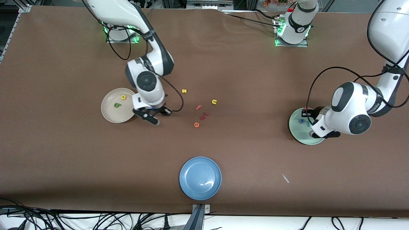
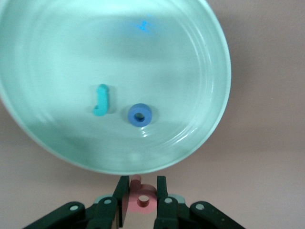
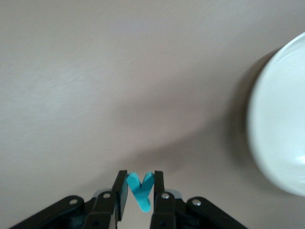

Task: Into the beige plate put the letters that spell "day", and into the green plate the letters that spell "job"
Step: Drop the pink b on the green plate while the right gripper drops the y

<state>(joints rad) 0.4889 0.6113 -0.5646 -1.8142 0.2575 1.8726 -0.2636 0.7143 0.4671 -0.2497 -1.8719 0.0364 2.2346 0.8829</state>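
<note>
Even overhead light is falling on the brown desk (image 1: pixel 243 73), leaving only faint, soft shadows under the arms, while a white glint is shining on the blue plate (image 1: pixel 200 178) and green lamps are glowing at both bases. In the left wrist view the green plate (image 2: pixel 200 57) is looking soft and washed out, with a blue spot reflecting on it. In the right wrist view the beige plate (image 3: pixel 281 124) is blurring and glaring white, casting a dim shadow beside its rim.
</note>
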